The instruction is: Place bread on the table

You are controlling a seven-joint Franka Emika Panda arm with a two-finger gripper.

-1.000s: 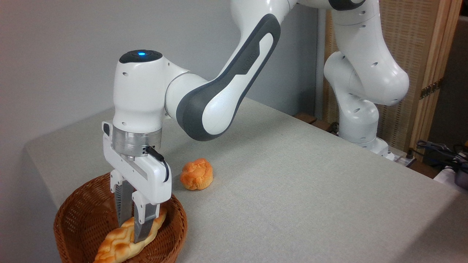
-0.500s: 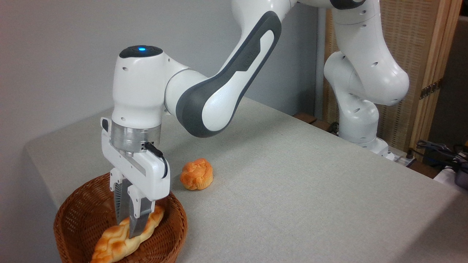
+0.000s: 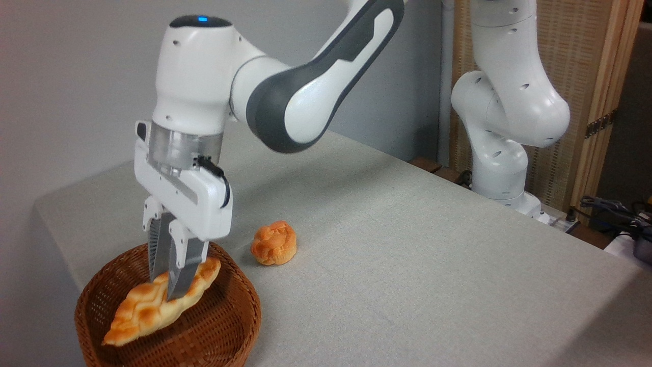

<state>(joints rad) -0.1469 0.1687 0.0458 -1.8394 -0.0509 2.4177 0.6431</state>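
The bread [image 3: 147,308], a long braided golden-brown loaf, hangs tilted above the round wicker basket [image 3: 224,326] at the lower left, its left end lowest. My gripper [image 3: 165,285] is shut on the loaf a little right of its middle, fingers pointing down. The table [image 3: 407,285] is covered with a light grey-beige cloth and spreads to the right of the basket.
A small round orange bun [image 3: 274,243] lies on the cloth just right of the basket. The arm's white base [image 3: 501,173] stands at the table's far right edge. Cables [image 3: 611,211] lie beyond it, by a wooden screen.
The gripper has risen and shifted slightly left with the bread in it. The loaf has lifted off the basket floor and now hangs above it.
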